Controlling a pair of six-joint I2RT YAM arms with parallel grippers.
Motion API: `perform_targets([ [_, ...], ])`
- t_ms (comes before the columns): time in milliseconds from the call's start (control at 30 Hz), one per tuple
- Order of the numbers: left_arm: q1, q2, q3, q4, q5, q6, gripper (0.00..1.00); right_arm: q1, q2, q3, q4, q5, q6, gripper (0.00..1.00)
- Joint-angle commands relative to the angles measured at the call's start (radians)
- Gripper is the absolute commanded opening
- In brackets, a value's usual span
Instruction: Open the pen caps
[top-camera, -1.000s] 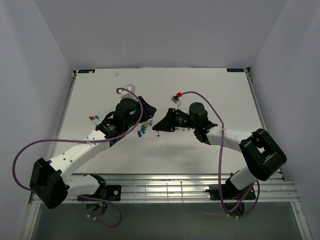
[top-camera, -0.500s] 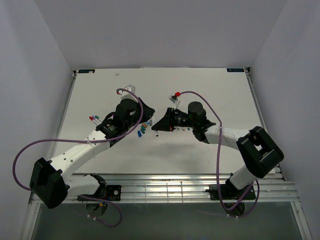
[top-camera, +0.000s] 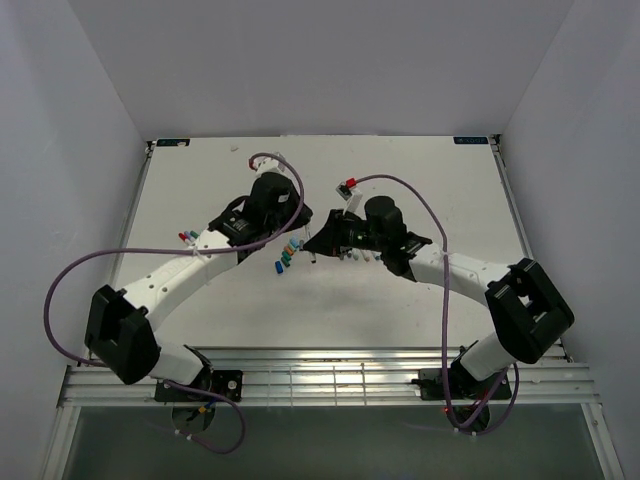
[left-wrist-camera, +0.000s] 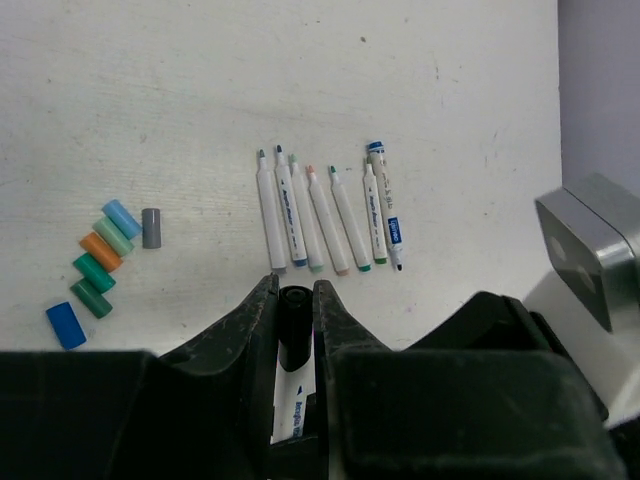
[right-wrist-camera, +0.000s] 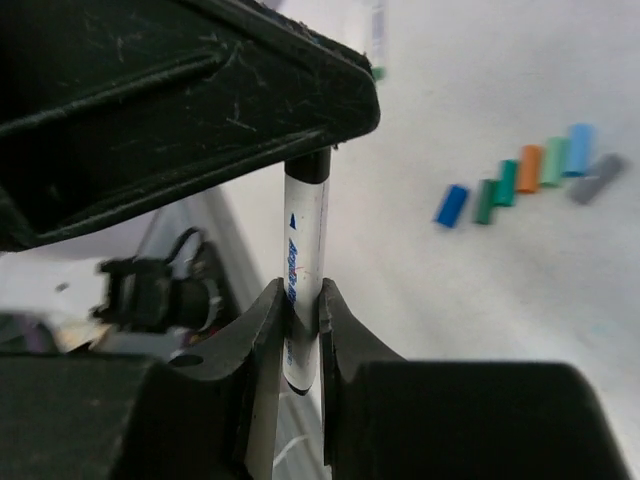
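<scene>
Near the row of bare pens, I hold one pen between both arms: right gripper clamped on its barrel, left gripper on its black cap, so the pull runs lengthwise.

The bench is a flat white board, and up close its surface is matte with faint grey specks and scuffs. Plain pale walls box it in on the left, at the back and on the right. A small teal label sits at each far corner, one on the left and one on the right. Just beside the left label there is a tiny dark mark on the board. Along the near edge runs a slotted metal rail, and below it lies a dark greenish strip.
</scene>
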Motion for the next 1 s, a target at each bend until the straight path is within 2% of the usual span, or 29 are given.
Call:
perform_targets([
  [0,0.057,0.088,0.193,-0.095,0.011,-0.005,0.00,0.091,-0.054,0.066,-0.349,0.348,-0.264,0.08],
  [67,0.147,0.127,0.232,-0.097,0.140,-0.053,0.00,0.138,-0.049,0.097,-0.452,0.518,-0.368,0.08],
  [100,0.174,0.162,0.261,-0.097,0.177,-0.068,0.00,0.184,-0.039,0.118,-0.531,0.693,-0.393,0.08],
  [133,0.210,0.174,0.275,-0.092,0.216,-0.079,0.00,0.207,-0.031,0.126,-0.561,0.771,-0.413,0.08],
  [200,0.227,0.202,0.308,-0.100,0.217,-0.099,0.00,0.246,-0.003,0.157,-0.641,0.933,-0.447,0.08],
  [300,0.231,0.211,0.321,-0.086,0.217,-0.113,0.00,0.263,0.018,0.181,-0.705,1.071,-0.472,0.08],
  [367,0.231,0.205,0.307,-0.063,0.259,-0.111,0.00,0.261,0.011,0.180,-0.698,1.064,-0.486,0.08],
  [467,0.231,0.127,0.182,0.089,0.304,-0.081,0.00,0.208,-0.020,0.155,-0.623,0.779,-0.486,0.08],
  [500,0.232,0.109,0.149,0.126,0.326,-0.053,0.00,0.168,-0.035,0.148,-0.595,0.582,-0.472,0.08],
  [567,0.231,0.066,0.062,0.221,0.362,-0.021,0.00,0.137,-0.046,0.135,-0.520,0.395,-0.425,0.08],
  [600,0.231,0.047,0.027,0.253,0.396,-0.007,0.00,0.111,-0.060,0.129,-0.493,0.237,-0.405,0.08],
  [667,0.231,-0.015,-0.079,0.352,0.409,0.027,0.00,0.062,-0.072,0.088,-0.317,0.070,-0.284,0.08],
  [700,0.232,-0.035,-0.107,0.377,0.421,0.037,0.00,0.050,-0.081,0.068,-0.240,-0.075,-0.224,0.08],
  [767,0.235,-0.065,-0.151,0.391,0.407,0.062,0.00,0.028,-0.083,0.019,-0.059,-0.169,-0.074,0.08],
  [800,0.240,-0.088,-0.159,0.388,0.392,0.068,0.00,0.016,-0.075,0.011,-0.020,-0.244,-0.034,0.08],
  [867,0.241,-0.108,-0.167,0.385,0.363,0.090,0.00,0.005,-0.066,-0.036,0.085,-0.300,0.104,0.08],
  [900,0.243,-0.127,-0.173,0.403,0.352,0.096,0.00,0.004,-0.058,-0.055,0.220,-0.338,0.160,0.08],
  [967,0.243,-0.149,-0.191,0.431,0.346,0.123,0.00,-0.001,-0.046,-0.084,0.349,-0.371,0.306,0.08],
])
